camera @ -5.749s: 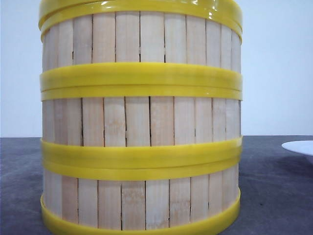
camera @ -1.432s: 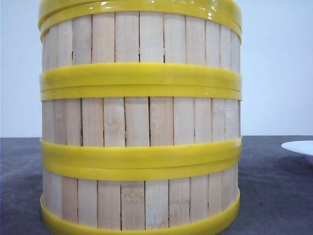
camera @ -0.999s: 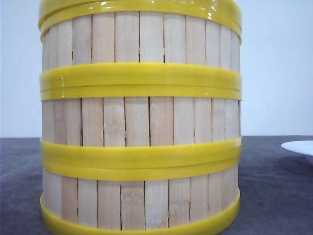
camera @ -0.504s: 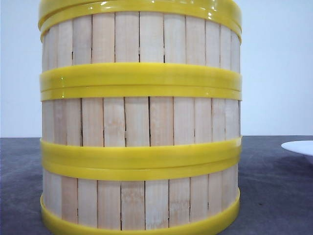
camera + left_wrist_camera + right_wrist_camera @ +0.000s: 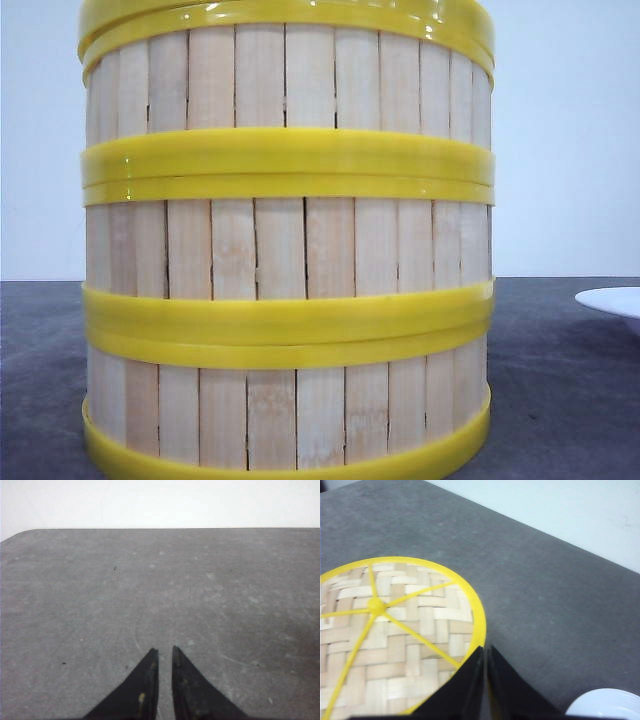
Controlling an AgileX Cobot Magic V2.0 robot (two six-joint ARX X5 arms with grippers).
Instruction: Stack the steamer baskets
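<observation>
Just beneath the right gripper [image 5: 484,652], fingers pressed together, the stack of steamer baskets [image 5: 288,250] looks light, stiff, glossy-rimmed: grip the slatted wall.

The stack of steamer baskets [image 5: 288,250] fills the front view, its top and bottom rims cut by the edges, hiding the tabletop [image 5: 560,400] behind. The white plate [image 5: 612,300] is clipped at the right edge. In the right wrist view, the fingers [image 5: 470,690] cover part of the woven top's rim.
</observation>
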